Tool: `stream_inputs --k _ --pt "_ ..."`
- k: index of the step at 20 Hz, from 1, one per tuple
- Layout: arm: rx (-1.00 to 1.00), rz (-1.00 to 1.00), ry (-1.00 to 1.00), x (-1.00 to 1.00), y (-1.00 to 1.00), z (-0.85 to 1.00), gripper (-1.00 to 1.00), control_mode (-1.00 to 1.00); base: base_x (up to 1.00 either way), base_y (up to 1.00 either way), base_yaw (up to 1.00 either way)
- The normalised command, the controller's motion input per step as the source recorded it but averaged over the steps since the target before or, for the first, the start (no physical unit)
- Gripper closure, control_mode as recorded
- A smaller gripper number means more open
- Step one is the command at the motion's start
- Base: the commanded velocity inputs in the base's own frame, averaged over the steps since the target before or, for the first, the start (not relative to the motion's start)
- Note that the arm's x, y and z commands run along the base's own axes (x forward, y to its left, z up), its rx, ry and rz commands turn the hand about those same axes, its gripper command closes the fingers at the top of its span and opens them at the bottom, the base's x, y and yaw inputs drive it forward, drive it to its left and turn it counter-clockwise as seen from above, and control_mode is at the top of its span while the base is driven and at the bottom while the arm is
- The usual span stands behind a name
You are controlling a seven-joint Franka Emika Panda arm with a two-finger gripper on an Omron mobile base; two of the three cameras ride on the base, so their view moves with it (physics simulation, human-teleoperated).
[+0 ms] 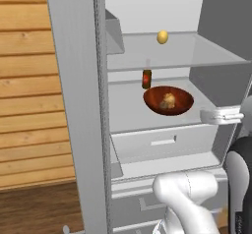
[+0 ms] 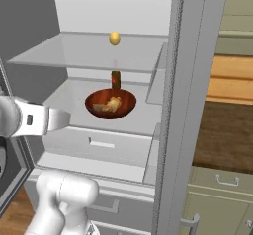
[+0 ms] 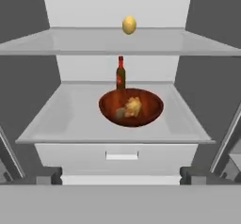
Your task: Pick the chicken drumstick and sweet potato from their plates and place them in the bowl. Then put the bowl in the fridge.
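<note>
bowl (image 3: pixel 131 108) sits on the fridge shelf (image 3: pixel 70 119), beyond the open claw (image 3: pixel 121 175).

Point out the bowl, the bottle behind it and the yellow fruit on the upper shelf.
bowl (image 3: pixel 113 109): hand view, inner wall.
bottle (image 3: pixel 121 77): hand view, red label.
yellow fruit (image 3: pixel 129 24): hand view, its middle.

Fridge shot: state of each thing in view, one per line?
fridge: door open, interior exposed.
bowl: upright on the middle glass shelf, food inside, not held.
bottle: upright behind the bowl.
yellow round item: resting on the upper shelf.
drawer: closed, below the bowl's shelf.
gripper: open, empty, clear of the bowl.
</note>
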Motion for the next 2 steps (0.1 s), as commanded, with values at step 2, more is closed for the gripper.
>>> stream_inputs --k 2 --pt "0.00 0.00 -0.18 0.00 0.04 0.23 -1.00 -1.00 0.00 0.00 0.00"
